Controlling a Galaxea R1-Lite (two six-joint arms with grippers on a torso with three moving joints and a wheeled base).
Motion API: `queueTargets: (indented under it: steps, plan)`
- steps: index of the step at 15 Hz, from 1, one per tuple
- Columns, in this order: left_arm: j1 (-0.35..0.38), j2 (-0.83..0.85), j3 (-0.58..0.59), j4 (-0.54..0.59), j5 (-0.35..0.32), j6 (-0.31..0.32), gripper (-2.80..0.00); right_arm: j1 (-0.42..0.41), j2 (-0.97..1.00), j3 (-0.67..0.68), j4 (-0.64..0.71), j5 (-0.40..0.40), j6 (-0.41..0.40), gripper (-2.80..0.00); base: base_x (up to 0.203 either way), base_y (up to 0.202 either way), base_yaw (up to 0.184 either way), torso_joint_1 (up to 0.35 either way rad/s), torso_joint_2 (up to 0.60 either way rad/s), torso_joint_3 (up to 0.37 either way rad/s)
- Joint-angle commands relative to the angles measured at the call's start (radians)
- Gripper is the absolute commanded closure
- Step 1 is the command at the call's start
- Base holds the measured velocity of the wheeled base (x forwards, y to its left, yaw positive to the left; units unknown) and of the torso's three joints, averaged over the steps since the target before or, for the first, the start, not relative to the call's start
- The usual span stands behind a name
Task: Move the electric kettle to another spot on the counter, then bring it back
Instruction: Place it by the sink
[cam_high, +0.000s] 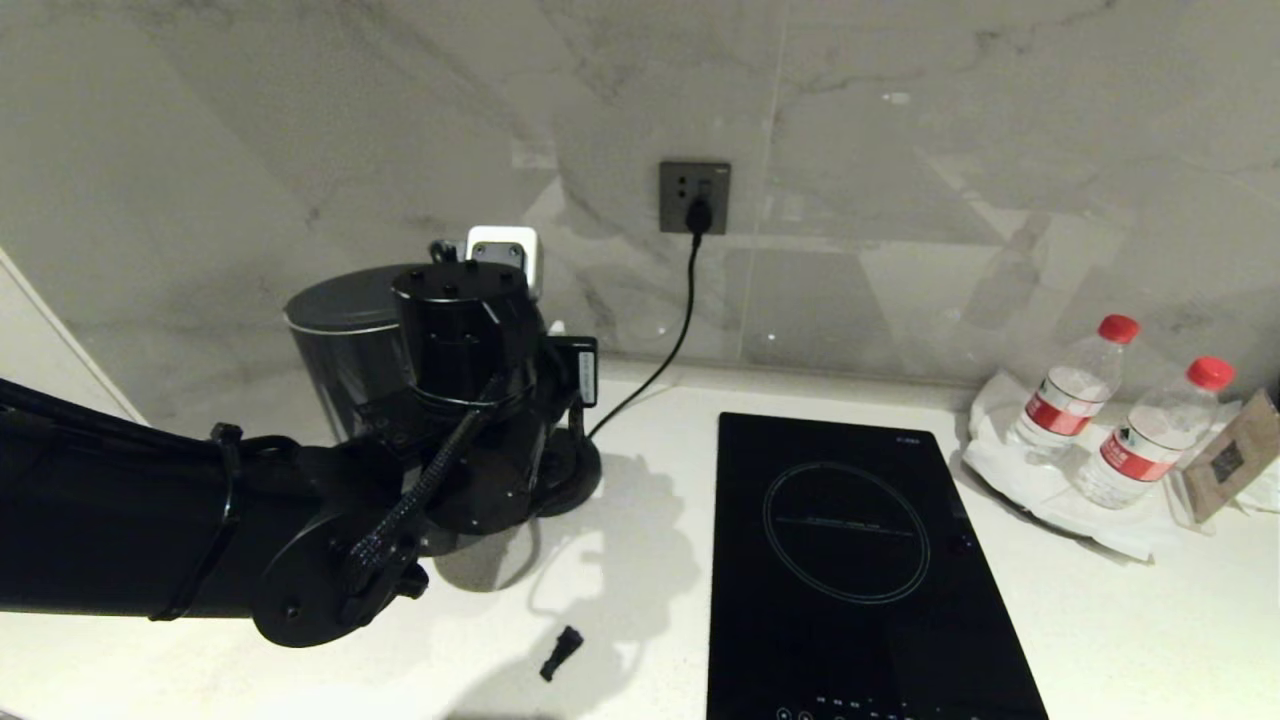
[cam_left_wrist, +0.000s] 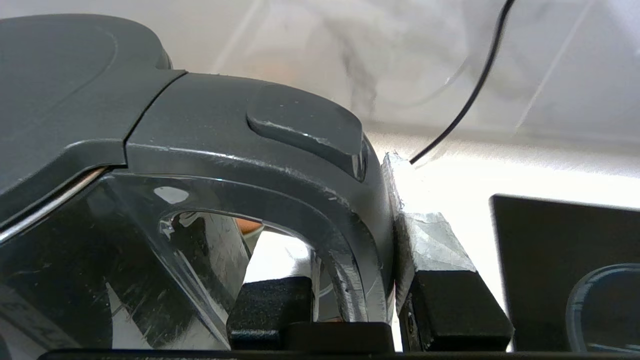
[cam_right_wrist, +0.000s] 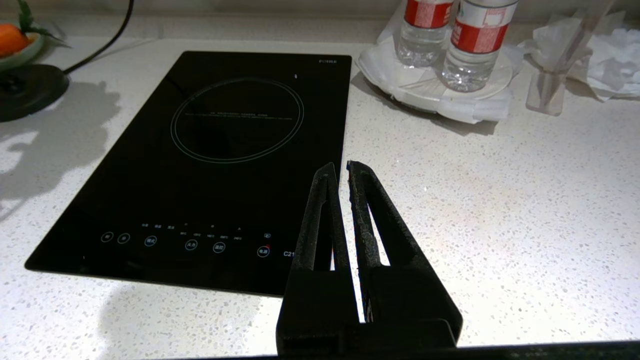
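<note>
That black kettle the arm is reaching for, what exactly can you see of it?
The electric kettle is a tall, glossy black jug with a flat dark lid, upright at the back left of the counter, near the wall. The robot's arm hides most of its body and its foot. Up close, its big loop handle carries a grey thumb tab on top. The left gripper is shut on that handle, one finger inside the loop, one outside.

In the head view the left arm (cam_high: 300, 500) hides the electric kettle's (cam_high: 345, 345) lower body and handle, the hob (cam_high: 860, 560) is cut off at six o'clock, and its control labels are too small to read.
</note>
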Motion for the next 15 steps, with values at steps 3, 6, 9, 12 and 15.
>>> queueTargets:
  steps: [3,6,9,12,15]
  plan:
    - [0.0,-0.021,0.009,-0.005,0.006,-0.003,0.0,0.0,0.001,0.0,0.0,0.0,-0.001,0.0,0.0,0.0,0.0,-0.003,0.01,0.193]
    - [-0.001,-0.031,0.042,-0.005,0.006,-0.01,0.0,0.0,0.001,0.0,0.0,0.0,-0.001,0.0,0.0,0.0,0.0,-0.001,0.0,0.202]
    - [-0.001,-0.047,0.072,-0.005,0.006,-0.021,0.0,0.0,0.002,0.0,0.0,0.002,0.0,0.0,0.0,0.0,0.0,0.002,0.0,0.2]
    - [-0.001,-0.066,0.115,-0.005,0.008,-0.029,0.0,0.0,0.0,0.0,0.0,0.0,0.0,0.0,0.0,0.0,0.0,-0.002,0.0,0.185]
    - [-0.012,-0.105,0.195,-0.01,0.004,-0.048,0.0,0.0,0.002,0.0,0.0,0.0,-0.001,0.0,0.0,0.0,0.0,0.001,0.0,0.048]
